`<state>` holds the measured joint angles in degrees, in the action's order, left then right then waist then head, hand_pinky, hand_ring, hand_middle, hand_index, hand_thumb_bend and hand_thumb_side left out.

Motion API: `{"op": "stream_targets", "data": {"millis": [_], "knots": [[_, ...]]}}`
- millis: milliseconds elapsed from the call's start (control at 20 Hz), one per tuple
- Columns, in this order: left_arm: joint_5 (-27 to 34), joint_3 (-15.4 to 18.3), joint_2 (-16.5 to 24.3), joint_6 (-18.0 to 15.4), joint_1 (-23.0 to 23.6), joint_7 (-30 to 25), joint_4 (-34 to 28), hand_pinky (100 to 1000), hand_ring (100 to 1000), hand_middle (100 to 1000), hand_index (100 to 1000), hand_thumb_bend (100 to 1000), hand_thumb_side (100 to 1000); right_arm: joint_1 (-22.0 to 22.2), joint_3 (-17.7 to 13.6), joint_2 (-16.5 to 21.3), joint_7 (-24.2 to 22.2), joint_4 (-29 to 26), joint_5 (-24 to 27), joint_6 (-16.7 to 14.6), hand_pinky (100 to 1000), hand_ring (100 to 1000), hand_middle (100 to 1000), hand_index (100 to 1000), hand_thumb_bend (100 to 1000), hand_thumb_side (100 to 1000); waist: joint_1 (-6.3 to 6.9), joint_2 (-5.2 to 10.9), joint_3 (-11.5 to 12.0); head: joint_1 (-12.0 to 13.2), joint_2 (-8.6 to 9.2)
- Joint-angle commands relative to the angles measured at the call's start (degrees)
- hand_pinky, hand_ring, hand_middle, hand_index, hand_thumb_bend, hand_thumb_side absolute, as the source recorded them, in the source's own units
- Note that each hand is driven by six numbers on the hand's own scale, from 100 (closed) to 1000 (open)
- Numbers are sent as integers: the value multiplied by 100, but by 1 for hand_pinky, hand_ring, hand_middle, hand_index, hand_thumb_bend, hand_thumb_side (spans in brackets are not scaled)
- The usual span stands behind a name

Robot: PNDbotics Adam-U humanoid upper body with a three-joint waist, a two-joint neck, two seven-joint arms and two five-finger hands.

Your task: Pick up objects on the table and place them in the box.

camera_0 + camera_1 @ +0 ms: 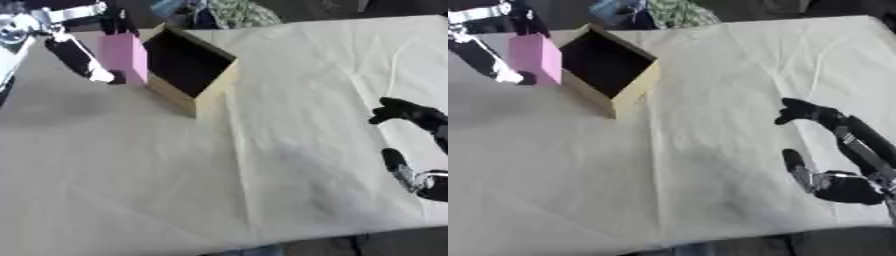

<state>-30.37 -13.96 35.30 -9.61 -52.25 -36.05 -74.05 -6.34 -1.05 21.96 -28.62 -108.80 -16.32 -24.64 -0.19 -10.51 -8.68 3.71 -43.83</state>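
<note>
Left hand (raised, at upper left) grips a pink rectangular block beside the open tan cardboard box. Right hand hovers at the lower right, fingers spread, holding nothing.

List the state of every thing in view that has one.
Box: open at the top, upright, dark inside.
Pink block: upright, held beside the box's left wall.
Left hand: curled on the pink block.
Right hand: open, holding nothing, held above the table.
</note>
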Motion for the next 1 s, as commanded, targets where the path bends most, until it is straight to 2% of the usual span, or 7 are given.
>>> {"op": "stream_targets", "data": {"millis": [50,350,550,650,700,800,1000], "knots": [[-317,165,-276,86,-308,92,446,659,512,445,685,467,105,-74,7,60,-49,-67,81,-29,893,883,736,1000,100,458,-12,55,-63,86,-29],[-891,351,-741,-9,-606,521,1379,659,514,447,688,475,109,-140,80,14,-133,-66,123,-60,894,884,736,1000,100,458,-24,-20,-265,200,-29],[-1247,417,-881,-286,-714,841,1915,659,514,447,688,475,109,-150,84,4,-159,-63,141,-60,894,884,736,1000,100,458,-29,-27,-285,211,-29],[-1443,462,-921,-430,-734,969,2071,659,514,447,688,475,109,-149,83,3,-163,-63,144,-60,894,884,736,1000,100,458,-31,-28,-285,210,-29],[-1562,494,-953,-484,-749,1024,2116,667,536,475,715,511,141,-153,87,-2,-166,-64,147,-61,895,884,736,1000,100,458,-35,-38,-296,217,-29],[-1786,575,-1154,-470,-784,1190,2198,672,547,498,731,528,157,-184,125,-22,-202,-63,162,-73,895,884,735,1000,100,459,-31,-65,-398,268,-29],[-2182,553,-1381,-588,-781,1408,2390,688,576,532,770,559,185,-197,130,-32,-230,-57,185,-76,895,884,735,1000,100,459,-27,-71,-441,282,-29]]}}
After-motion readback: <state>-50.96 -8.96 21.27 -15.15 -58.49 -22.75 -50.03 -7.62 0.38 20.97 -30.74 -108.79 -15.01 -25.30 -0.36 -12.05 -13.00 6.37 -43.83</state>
